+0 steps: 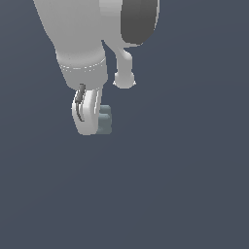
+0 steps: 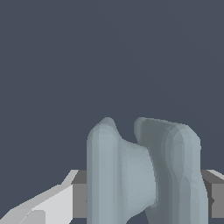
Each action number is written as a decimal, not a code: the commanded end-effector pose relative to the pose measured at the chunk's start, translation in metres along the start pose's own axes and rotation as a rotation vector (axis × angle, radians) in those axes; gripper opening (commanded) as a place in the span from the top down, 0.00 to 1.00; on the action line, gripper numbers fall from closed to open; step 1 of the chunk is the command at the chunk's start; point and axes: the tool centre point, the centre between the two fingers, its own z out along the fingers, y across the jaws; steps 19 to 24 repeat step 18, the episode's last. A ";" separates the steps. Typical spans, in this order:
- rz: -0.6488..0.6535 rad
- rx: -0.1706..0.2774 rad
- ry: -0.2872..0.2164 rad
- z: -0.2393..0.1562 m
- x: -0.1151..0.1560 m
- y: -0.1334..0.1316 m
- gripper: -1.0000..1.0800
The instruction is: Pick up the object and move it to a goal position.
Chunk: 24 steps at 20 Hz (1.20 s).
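The object (image 1: 104, 119) is a small grey-blue ridged lump. In the exterior view it peeks out on the right of a white finger (image 1: 86, 113) of my gripper (image 1: 92, 124). The wrist view shows the object (image 2: 142, 170) large and close, with two upright ridges and a narrower waist, sitting between the grey pads (image 2: 79, 192) on either side. My gripper is shut on the object. The far finger is hidden in the exterior view.
Plain dark blue-grey ground fills both views. The white arm (image 1: 80, 34) with its dark joint (image 1: 138, 19) hangs over the upper part of the exterior view.
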 end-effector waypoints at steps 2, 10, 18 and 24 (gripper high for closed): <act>-0.001 -0.001 -0.001 -0.018 -0.002 -0.008 1.00; -0.001 -0.001 -0.002 -0.041 -0.004 -0.019 1.00; -0.001 -0.001 -0.002 -0.047 -0.005 -0.023 1.00; -0.001 -0.001 -0.002 -0.047 -0.005 -0.023 1.00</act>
